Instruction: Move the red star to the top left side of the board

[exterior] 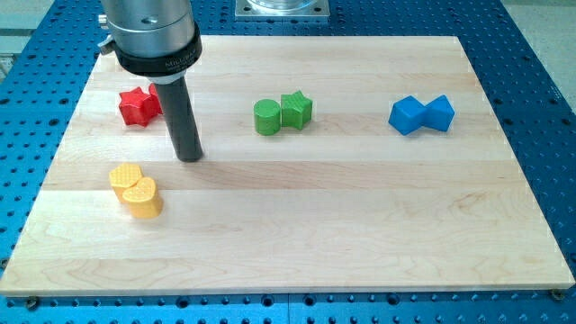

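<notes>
the red star [139, 105] lies just up and to the view's left of the tip [189, 157], close beside the rod, near the board's [360, 225] upper left part. the rod does not touch the star, because another red block, partly covered by the rod, lies between them. the tip is on the star's lower right side, which seems a sensible place for a push toward the top left corner. the star looks already near its goal, so probably only a short push is left.

the arm comes down from the view's top, and the rod stands nearly upright with the tip on the wood. there is no gripper here, only this plain rod, so nothing opens or closes.

just below and left of the tip are two yellow blocks [136, 189], touching each other. to the tip's right, a little higher, are a green cylinder [267, 117] and a green star [296, 109], touching. well apart on the right lie two blue blocks [421, 114].
</notes>
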Controlling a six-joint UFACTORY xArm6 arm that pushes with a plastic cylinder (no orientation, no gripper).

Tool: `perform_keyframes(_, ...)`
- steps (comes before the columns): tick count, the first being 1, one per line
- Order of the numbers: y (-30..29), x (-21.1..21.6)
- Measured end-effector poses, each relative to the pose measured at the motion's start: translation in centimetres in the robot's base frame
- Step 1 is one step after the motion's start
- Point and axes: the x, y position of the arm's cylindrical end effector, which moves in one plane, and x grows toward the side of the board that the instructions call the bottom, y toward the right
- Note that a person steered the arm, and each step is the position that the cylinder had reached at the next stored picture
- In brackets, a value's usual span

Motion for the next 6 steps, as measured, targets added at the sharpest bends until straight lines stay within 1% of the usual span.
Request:
perform_keyframes(1,0.0,-0.9)
perform_keyframes(2,-0.7,-4.3)
perform_keyframes(3,-0.7,-6.7)
perform_keyframes(4,-2.2,-5.2)
perform_keyframes(5,-2.2,-4.7)
perform_keyframes(6,-4.4,-5.6)
